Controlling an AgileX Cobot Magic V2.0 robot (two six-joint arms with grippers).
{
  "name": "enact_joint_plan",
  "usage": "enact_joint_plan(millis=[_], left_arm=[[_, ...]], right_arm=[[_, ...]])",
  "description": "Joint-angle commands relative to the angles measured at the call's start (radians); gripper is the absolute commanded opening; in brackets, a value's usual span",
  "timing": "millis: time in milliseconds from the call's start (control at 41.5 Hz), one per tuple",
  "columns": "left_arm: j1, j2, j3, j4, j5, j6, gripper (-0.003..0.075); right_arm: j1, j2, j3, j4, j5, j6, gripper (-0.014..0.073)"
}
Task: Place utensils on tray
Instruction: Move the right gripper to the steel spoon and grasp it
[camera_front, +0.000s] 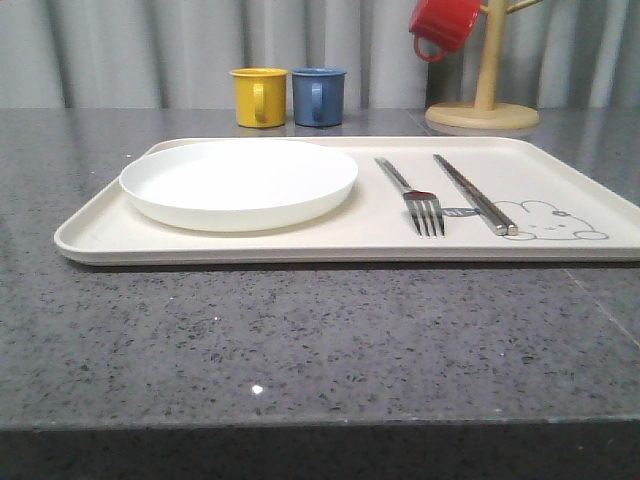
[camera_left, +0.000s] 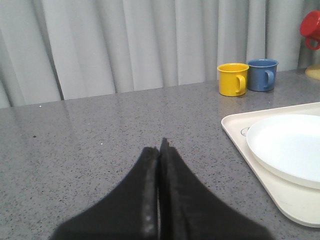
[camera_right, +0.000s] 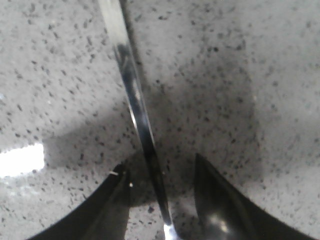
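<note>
- right wrist view put your right gripper (camera_right: 160, 195) low over the speckled grey counter (camera_right: 240, 75), its fingers apart with a thin silver handle (camera_right: 135, 105) running between them; the fingers had not closed on it. i took it for the spoon's handle, though the bowl end was out of sight.
- what could have gone wrong: the handle was slim, polished and lying flat on hard stone, so you risked the fingers sliding off it or pinching the counter instead. it also sat nearer one finger than the other, so closing could have skidded or spun it away.
- your left gripper (camera_left: 159, 150) hung over bare counter beside the tray, fingers pressed together on nothing.
- in the front view the tray (camera_front: 100, 240) carried the plate (camera_front: 238, 183) on its left part, the fork (camera_front: 412, 195) beside it, tines toward the camera, and the chopsticks (camera_front: 475, 195) just right of the fork, thick ends by the rabbit drawing (camera_front: 550, 222).
- the plate itself held nothing.
- yellow mug (camera_front: 259, 96) and blue mug (camera_front: 319, 96) stood on the counter behind the tray; i couldn't see inside either.
</note>
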Motion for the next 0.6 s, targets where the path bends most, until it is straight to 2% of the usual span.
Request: enact_joint_plan(millis=[0,314,410,579], left_arm=[[0.0,0.01,-0.028,-0.011,-0.085,-0.007,-0.0019],[0.0,0.01,-0.028,-0.011,-0.085,-0.007,-0.0019],[0.0,0.01,-0.028,-0.011,-0.085,-0.007,-0.0019],[0.0,0.01,-0.028,-0.011,-0.085,-0.007,-0.0019]], right_arm=[[-0.007,-0.042,-0.023,-0.016,-0.022,-0.01,0.0281],[-0.007,-0.044,-0.023,-0.016,0.003,-0.01,-0.003],[-0.007,-0.055,-0.024,-0.014,0.021,-0.01,-0.0073],[-0.007,-0.125,-0.024,0.026,0.053,-0.009,-0.0073]])
